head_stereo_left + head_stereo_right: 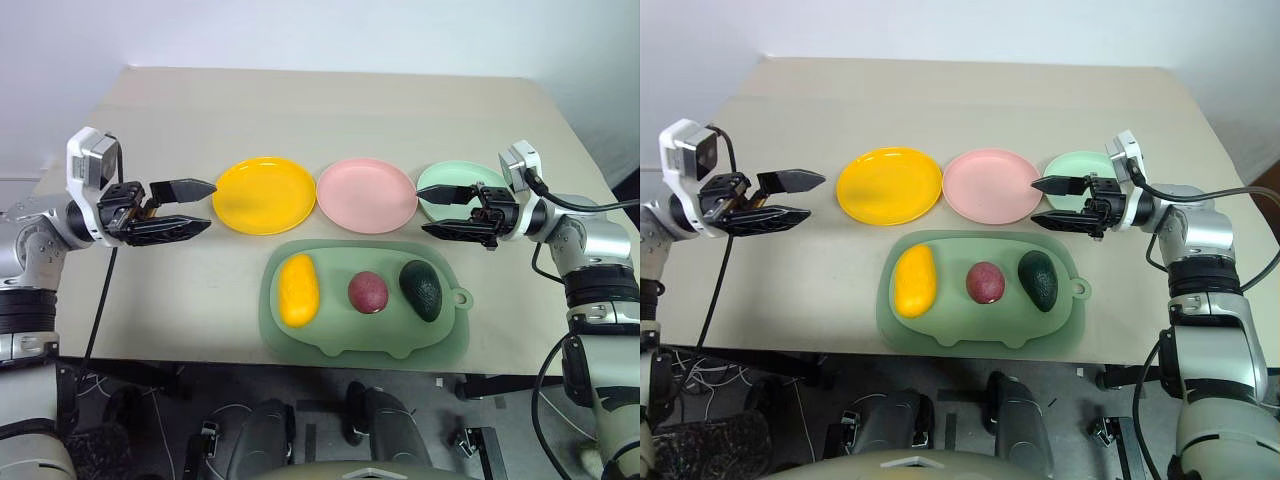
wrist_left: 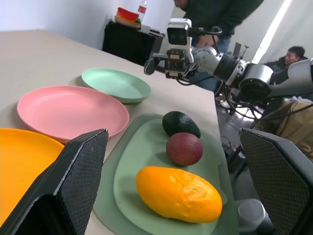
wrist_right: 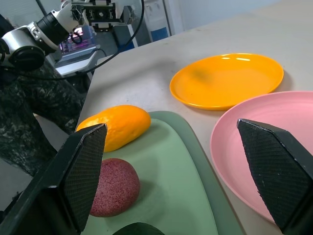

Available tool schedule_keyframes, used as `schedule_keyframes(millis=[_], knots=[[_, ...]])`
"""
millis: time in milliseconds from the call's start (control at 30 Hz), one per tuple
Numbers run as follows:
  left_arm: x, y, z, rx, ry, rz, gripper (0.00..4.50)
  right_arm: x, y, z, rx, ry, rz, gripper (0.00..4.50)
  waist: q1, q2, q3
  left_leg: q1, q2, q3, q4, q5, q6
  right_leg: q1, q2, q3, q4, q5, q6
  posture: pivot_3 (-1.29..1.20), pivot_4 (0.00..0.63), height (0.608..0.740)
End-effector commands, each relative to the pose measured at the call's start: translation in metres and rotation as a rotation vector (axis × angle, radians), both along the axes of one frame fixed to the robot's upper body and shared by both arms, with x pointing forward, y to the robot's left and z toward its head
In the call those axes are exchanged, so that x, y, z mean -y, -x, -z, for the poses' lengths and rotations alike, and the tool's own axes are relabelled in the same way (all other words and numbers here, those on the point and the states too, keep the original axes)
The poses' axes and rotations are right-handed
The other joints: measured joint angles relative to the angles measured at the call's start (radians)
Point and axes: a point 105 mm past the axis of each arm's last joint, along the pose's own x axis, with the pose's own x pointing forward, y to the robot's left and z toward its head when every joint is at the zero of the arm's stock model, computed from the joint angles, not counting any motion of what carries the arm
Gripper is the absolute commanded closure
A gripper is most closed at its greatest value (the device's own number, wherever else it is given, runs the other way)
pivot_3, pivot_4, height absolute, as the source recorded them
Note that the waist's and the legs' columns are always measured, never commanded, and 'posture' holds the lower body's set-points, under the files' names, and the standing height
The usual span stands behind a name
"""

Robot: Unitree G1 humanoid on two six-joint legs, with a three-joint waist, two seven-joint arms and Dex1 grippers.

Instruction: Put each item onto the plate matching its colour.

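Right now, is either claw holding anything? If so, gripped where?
Nothing held. Left claw and right claw are both open and empty above the table; the mango, red fruit and avocado lie untouched on the green board.

Right tool [image 3: 178, 176] with its two black textured fingers [image 3: 83, 171] spread wide, nothing between them. Beyond them, on the beige tabletop [image 3: 234, 36], a green board [image 3: 176, 171] carries a yellow mango-like fruit [image 3: 117, 126], a round dark red fruit [image 3: 113, 187] just beside it, and the edge of a dark green avocado [image 3: 139, 228]. A pink plate [image 3: 254, 142] lies beside the board, a yellow plate [image 3: 227, 78] farther on. The left tool [image 3: 100, 11] hangs well apart above the far end of the tabletop.
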Motion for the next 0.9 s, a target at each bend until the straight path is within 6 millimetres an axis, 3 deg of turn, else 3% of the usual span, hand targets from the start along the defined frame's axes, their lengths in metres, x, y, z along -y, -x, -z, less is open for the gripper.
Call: schedule_keyframes(millis=[33,500,667,767,833,900], knots=[[0.0,0.004,-0.01,0.042,-0.008,0.011,0.01,0.005,0.0,-0.014,0.065,-0.011,0.007,0.0,0.0,0.0,0.0,0.0,0.0,0.0,0.0,0.0,0.0,0.0,0.0,0.0,0.0,0.0,0.0,0.0,0.15,0.74],[0.006,-0.003,-0.008,0.042,-0.019,0.015,0.01,0.014,-0.01,-0.014,0.036,0.003,0.096,0.0,-0.001,0.0,0.0,0.0,0.0,0.0,0.0,0.0,0.0,0.0,0.0,0.0,0.0,0.0,0.0,0.0,0.15,0.74],[0.005,-0.004,-0.007,0.038,-0.012,0.008,0.01,0.024,-0.034,-0.017,0.031,0.017,0.343,0.0,-0.001,0.0,0.0,0.0,0.0,0.0,0.0,0.0,0.0,0.0,0.0,0.0,0.0,0.0,0.0,0.0,0.15,0.74],[0.008,-0.005,-0.007,0.045,-0.012,0.013,0.01,0.02,-0.025,-0.024,0.117,-0.011,0.26,0.0,0.0,0.0,0.0,0.0,0.0,0.0,0.0,0.0,0.0,0.0,0.0,0.0,0.0,0.0,0.0,0.0,0.15,0.74],[0.009,-0.006,-0.007,0.043,-0.008,0.016,0.01,0.03,-0.04,-0.017,0.037,0.056,0.427,0.0,0.0,0.0,0.0,0.0,0.0,0.0,0.0,0.0,0.0,0.0,0.0,0.0,0.0,0.0,0.0,0.0,0.15,0.74],[0.009,-0.006,-0.006,0.044,-0.012,0.022,0.01,0.031,-0.039,-0.02,0.048,0.045,0.431,0.0,0.0,0.0,0.0,0.0,0.0,0.0,0.0,0.0,0.0,0.0,0.0,0.0,0.0,0.0,0.0,0.0,0.15,0.74]])
